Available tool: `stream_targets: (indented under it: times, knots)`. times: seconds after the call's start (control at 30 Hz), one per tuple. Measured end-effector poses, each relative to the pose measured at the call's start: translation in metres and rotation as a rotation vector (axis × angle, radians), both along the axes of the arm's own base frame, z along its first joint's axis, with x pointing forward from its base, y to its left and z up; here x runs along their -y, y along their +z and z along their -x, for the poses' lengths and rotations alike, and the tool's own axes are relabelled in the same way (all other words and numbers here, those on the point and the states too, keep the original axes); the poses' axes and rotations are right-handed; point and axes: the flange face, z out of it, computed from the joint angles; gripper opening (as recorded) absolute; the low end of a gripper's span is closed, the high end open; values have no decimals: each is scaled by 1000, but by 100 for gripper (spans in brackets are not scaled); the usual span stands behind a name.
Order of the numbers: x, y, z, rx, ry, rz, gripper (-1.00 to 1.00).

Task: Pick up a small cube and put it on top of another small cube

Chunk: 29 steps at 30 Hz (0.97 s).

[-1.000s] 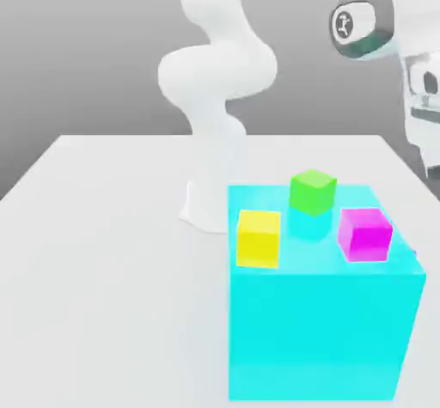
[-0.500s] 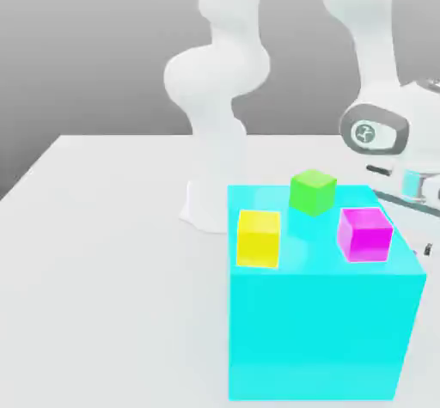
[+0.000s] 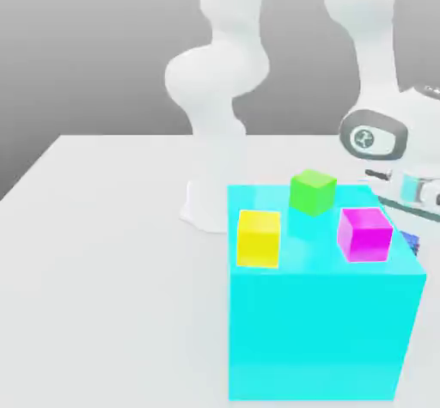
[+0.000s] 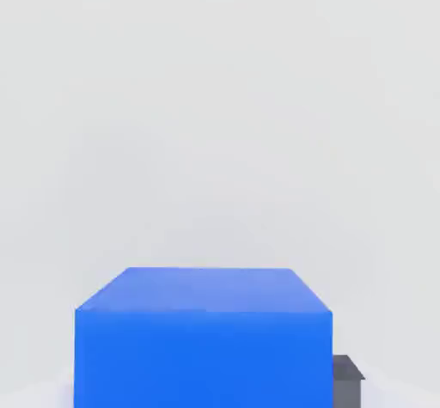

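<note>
Blue cube (image 4: pixel 203 336) sits behind the cyan block (image 3: pixel 325 312); whether the jaws grip it I cannot tell. Confirm a square grip, then lift straight.

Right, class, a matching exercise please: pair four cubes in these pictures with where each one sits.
Things:
1. yellow cube
2. green cube
3. magenta cube
4. blue cube

Places:
A. big cyan block's far edge
B. close before the hand camera
C. block's near edge, exterior view's left
D. block's near edge, exterior view's right

Pairs: 1-C, 2-A, 3-D, 4-B
</note>
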Motion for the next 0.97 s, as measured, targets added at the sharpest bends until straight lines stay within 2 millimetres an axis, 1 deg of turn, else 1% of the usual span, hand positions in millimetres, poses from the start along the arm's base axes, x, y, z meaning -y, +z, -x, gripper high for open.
stream_targets:
  times: [0.03,0.1,0.17,0.23,0.33,0.4,0.47,0.57,0.63,0.67,0.7,0.73,0.77,0.83,0.87,0.97]
  knots:
    - [-3,9,-9,4,22,-2,-100]
    - [-2,33,-43,17,49,-3,-100]
    - [3,60,-78,33,83,1,-100]
    - [12,91,-112,51,120,9,-100]
    - [37,140,-161,79,165,31,-100]
    - [66,173,-188,88,163,47,-100]
    - [105,201,-210,84,127,56,-100]
    - [177,240,-234,64,45,56,-100]
    - [227,262,-242,46,-10,48,-100]
    - [252,270,-243,33,-43,38,-100]
    - [271,272,-242,17,-78,25,-100]
    - [282,267,-242,7,-101,15,-100]
    - [288,256,-242,2,-112,9,-100]
    - [292,229,-242,-2,-120,6,-100]
    - [293,216,-241,-2,-122,5,100]
    - [293,216,-241,-2,-122,5,100]
